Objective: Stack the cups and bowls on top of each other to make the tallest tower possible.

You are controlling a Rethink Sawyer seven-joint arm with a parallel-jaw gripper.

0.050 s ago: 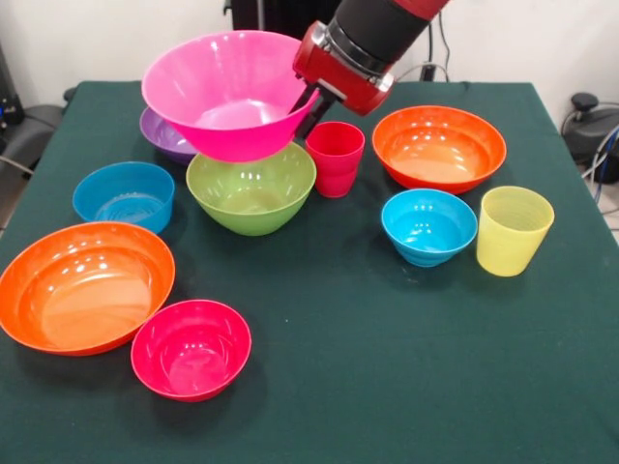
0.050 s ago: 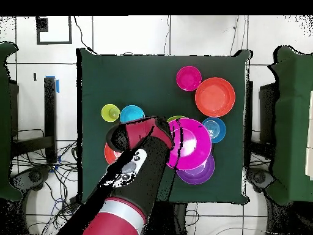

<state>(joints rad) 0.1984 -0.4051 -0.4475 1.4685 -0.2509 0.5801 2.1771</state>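
- Gripping the large glossy pink plastic bowl (image 1: 227, 89) by its rim, our gripper (image 1: 311, 104) holds it tilted.
- We see it above the round green plastic bowl (image 1: 251, 188).

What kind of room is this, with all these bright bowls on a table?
Probably a robotics lab or test room: a robot arm works over a table covered in green cloth, loose cables trail on the tiled floor, and the pink bowl is being handled.

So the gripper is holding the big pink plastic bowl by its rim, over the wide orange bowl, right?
Not quite. The gripper does hold the big pink plastic bowl by its rim, but over the round green plastic bowl, not an orange one. The front view shows it.
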